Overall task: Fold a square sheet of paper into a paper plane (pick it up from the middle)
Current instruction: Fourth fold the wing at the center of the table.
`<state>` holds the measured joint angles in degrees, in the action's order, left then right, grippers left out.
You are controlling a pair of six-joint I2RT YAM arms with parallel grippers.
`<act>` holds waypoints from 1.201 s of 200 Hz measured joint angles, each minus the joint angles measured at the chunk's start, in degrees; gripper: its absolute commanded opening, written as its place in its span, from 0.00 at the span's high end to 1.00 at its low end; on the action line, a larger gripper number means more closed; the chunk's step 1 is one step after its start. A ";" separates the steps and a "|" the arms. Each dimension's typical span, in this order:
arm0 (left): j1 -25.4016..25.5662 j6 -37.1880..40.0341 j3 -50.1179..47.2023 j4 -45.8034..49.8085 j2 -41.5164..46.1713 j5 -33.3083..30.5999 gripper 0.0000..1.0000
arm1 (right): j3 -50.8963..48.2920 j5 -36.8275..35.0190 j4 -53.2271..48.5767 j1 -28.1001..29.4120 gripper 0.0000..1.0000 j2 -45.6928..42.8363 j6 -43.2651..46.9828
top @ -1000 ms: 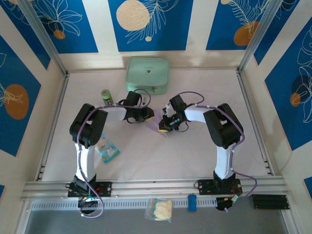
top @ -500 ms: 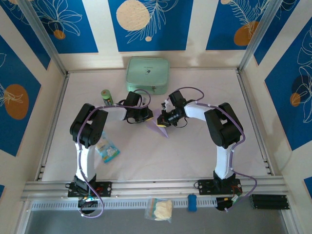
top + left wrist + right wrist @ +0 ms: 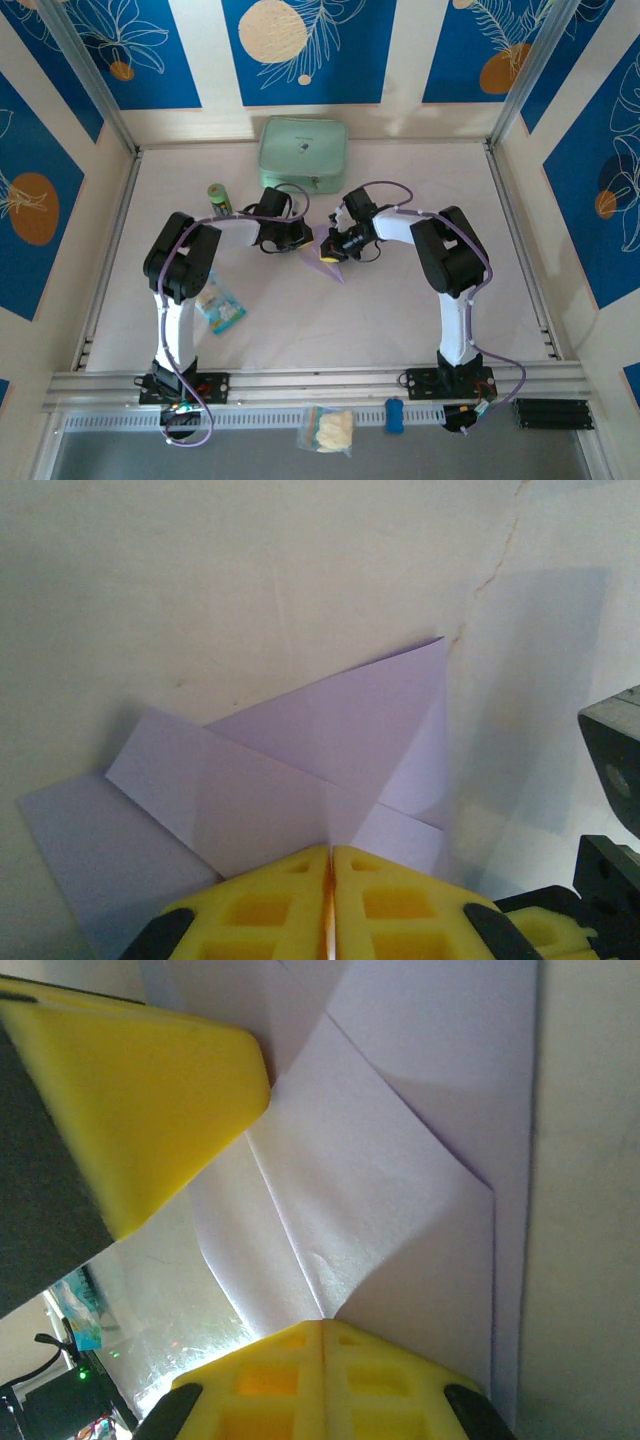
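The lavender-purple paper (image 3: pixel 335 268) is partly folded with creases and a pointed tip, and sits mid-table between the two arms. My left gripper (image 3: pixel 304 240) is shut on one edge of it. In the left wrist view the yellow pads (image 3: pixel 270 900) meet where a crease in the paper (image 3: pixel 330 730) runs in. My right gripper (image 3: pixel 328 251) is shut on the paper from the other side. In the right wrist view its pads (image 3: pixel 390 1385) pinch a raised fold of the paper (image 3: pixel 400 1160), with a left-gripper finger (image 3: pixel 140 1100) close by.
A mint-green pouch (image 3: pixel 303 152) lies at the back of the table. A small green bottle (image 3: pixel 219 197) stands beside the left arm, and a blue-and-white snack packet (image 3: pixel 220 305) lies near its base. A clear bag (image 3: pixel 328 430) and a blue item (image 3: pixel 394 415) rest on the front rail.
My right gripper has moved slightly back. The left gripper has hardly moved.
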<state>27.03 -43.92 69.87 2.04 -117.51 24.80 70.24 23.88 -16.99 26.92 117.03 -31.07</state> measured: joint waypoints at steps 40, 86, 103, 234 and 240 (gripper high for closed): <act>0.26 1.07 1.31 3.15 -0.09 -0.90 0.89 | -2.34 1.46 2.01 -0.48 0.97 -0.72 1.57; 0.39 2.08 2.54 5.31 -0.44 -1.09 0.90 | -7.65 1.60 2.71 -0.92 0.97 -4.31 2.58; 0.44 2.32 2.86 5.84 -0.59 -1.18 0.90 | -9.57 1.64 3.34 -1.11 0.97 -5.51 2.56; 0.48 2.93 4.11 7.61 -1.07 -1.31 0.91 | -21.33 1.66 7.37 -3.06 0.98 -13.60 -0.04; 0.48 2.95 4.17 7.67 -1.07 -1.31 0.91 | -21.64 1.60 7.37 -3.06 0.98 -13.86 -0.09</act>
<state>27.51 -40.97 74.04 9.72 -118.58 23.49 48.60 25.47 -9.63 23.86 103.18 -31.16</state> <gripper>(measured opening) 0.088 0.042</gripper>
